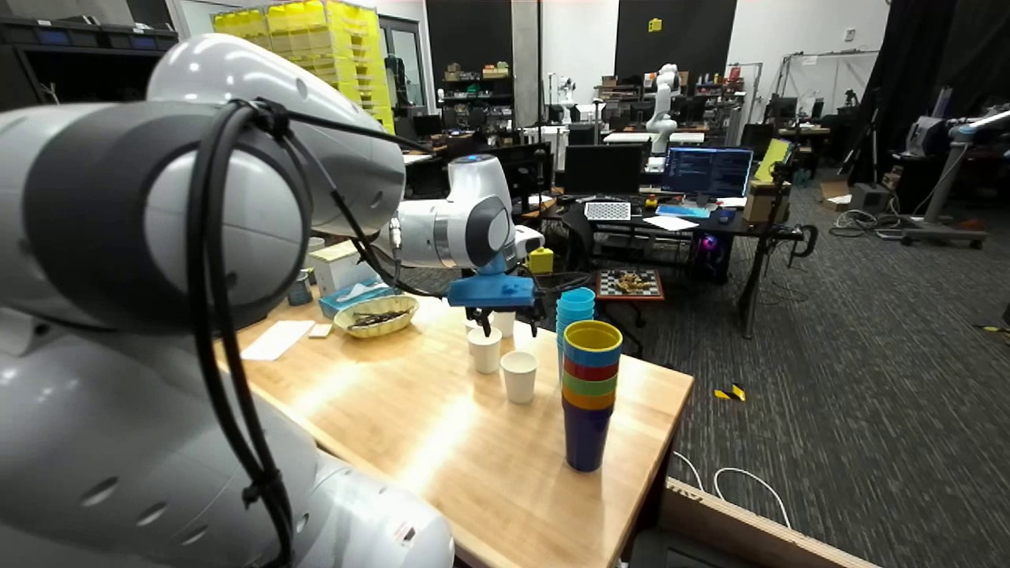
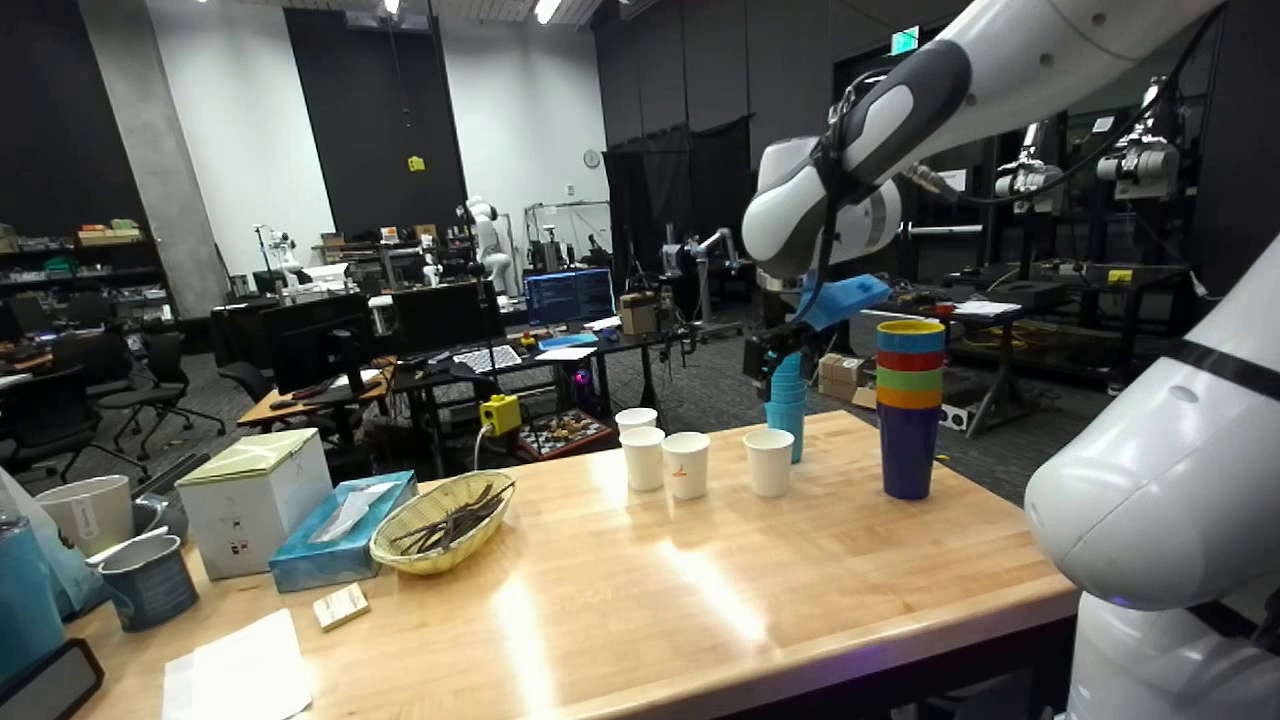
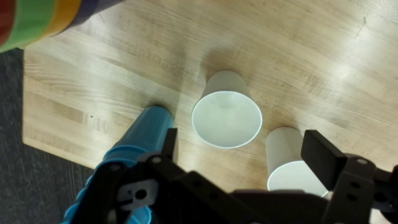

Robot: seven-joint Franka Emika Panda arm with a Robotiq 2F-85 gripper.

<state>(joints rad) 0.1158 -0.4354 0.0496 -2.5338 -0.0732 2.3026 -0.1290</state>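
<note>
My gripper (image 3: pixel 244 144) is open, with nothing between its fingers. It hangs above the far side of the wooden table (image 2: pixel 600 620), over white paper cups; it also shows in both exterior views (image 1: pixel 510 327) (image 2: pixel 772 365). An upright white cup (image 3: pixel 227 119) lies just ahead of the fingers in the wrist view; it also shows in an exterior view (image 2: pixel 769 465). Another white cup (image 3: pixel 283 149) is partly hidden behind the right finger. More white cups (image 2: pixel 643 460) stand beside them. A stack of light blue cups (image 3: pixel 146 133) is partly hidden behind the left finger.
A tall stack of coloured cups (image 2: pixel 910 430), purple at the bottom, stands near the table's end. A yellow basket (image 2: pixel 430 565) with dark sticks, a tissue box (image 2: pixel 320 555), a white box (image 2: pixel 250 515), a blue mug (image 2: pixel 150 588) and papers (image 2: pixel 250 665) stand or lie at the opposite end.
</note>
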